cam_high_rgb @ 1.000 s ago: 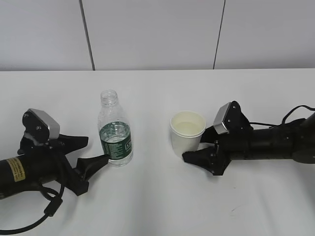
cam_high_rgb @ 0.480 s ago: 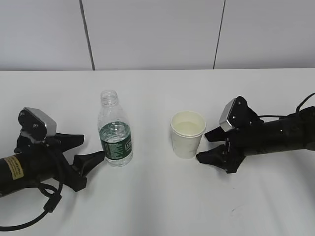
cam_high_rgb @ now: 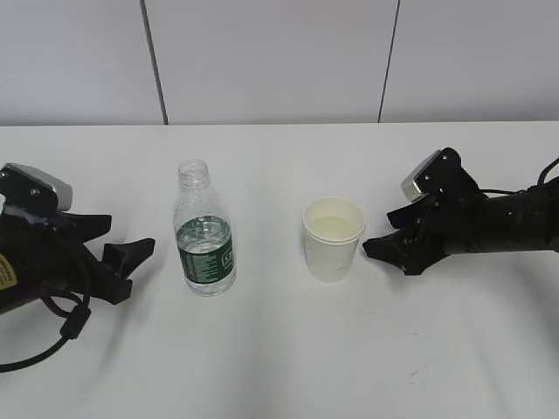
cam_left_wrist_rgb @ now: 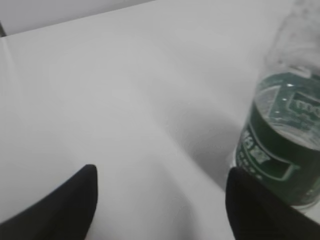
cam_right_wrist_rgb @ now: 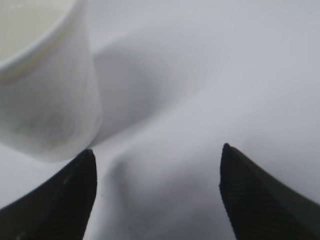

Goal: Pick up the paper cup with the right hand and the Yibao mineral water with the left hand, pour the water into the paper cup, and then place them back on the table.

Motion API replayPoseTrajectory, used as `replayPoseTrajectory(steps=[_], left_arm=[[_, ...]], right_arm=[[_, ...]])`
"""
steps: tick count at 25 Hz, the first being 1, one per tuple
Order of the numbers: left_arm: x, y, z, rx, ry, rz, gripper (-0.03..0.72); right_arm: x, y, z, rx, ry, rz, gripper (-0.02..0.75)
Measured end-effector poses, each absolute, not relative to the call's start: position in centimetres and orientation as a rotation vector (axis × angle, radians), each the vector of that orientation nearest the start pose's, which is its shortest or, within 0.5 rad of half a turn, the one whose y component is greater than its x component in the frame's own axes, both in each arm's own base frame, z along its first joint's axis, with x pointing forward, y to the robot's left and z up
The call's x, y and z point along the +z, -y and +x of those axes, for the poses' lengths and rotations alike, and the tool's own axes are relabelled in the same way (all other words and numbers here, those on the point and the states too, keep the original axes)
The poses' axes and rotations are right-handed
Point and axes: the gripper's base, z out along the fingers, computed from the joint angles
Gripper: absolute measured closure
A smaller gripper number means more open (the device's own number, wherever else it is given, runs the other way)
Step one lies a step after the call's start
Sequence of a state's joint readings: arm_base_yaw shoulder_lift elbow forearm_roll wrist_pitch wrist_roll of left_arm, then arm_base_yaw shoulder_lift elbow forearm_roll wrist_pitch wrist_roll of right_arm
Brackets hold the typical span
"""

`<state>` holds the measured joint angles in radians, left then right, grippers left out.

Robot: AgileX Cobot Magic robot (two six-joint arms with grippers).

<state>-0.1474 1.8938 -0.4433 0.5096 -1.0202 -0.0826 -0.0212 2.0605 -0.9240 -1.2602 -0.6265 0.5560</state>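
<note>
Cup [cam_high_rgb: 333, 239] and bottle [cam_high_rgb: 204, 230] stand between both grippers [cam_high_rgb: 116, 247] [cam_high_rgb: 386, 234] — jaws apart, empty.

The uncapped clear bottle [cam_high_rgb: 204, 229], green-labelled and partly filled with water [cam_high_rgb: 206, 231], stands upright on the white bench [cam_high_rgb: 279, 349], well left of the upright white paper cup [cam_high_rgb: 333, 238].

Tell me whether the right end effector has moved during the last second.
Yes. The right end effector has pulled back to the right, away from the paper cup, which stands where it was; there is now bare table between them.
</note>
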Motion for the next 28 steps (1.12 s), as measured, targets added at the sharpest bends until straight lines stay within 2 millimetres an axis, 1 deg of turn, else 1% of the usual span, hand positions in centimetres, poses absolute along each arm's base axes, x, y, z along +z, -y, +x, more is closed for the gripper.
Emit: replayPoseTrajectory(steps=[5,8,10,13,15,18,24,26,28], left_arm=[[12.4,6.8,26.9,-0.267,-1.939,0.550,0.204],[13.2,6.2,27.8,-0.203,-2.027,0.510,0.208],[13.9,6.0,28.8,-0.176,-2.089,0.471,0.209],[14.6,5.6,30.4,-0.116,-2.192,0.426,0.209],[15.3,5.3,31.4,-0.069,-2.254,0.397,0.209],[16.2,4.8,32.4,-0.001,-2.365,0.349,0.212],[18.2,4.3,33.6,0.056,-2.512,0.237,0.227],[18.9,4.3,34.0,0.073,-2.543,0.220,0.228],[19.5,4.2,34.3,0.083,-2.561,0.205,0.230]], right_arm=[[10.2,-3.7,36.8,0.308,-2.091,-0.802,0.143],[11.1,-3.1,37.0,0.256,-2.123,-0.707,0.143],[11.6,-2.6,37.1,0.219,-2.154,-0.628,0.143],[12.4,-2.2,37.1,0.180,-2.180,-0.566,0.143],[12.5,-1.9,37.0,0.157,-2.203,-0.540,0.143],[12.3,-1.5,36.9,0.123,-2.254,-0.498,0.143],[12.4,-1.4,36.9,0.143,-2.285,-0.396,0.143],[13.1,-1.2,37.0,0.145,-2.291,-0.330,0.143],[14.4,-1.1,37.2,0.151,-2.280,-0.280,0.143]])
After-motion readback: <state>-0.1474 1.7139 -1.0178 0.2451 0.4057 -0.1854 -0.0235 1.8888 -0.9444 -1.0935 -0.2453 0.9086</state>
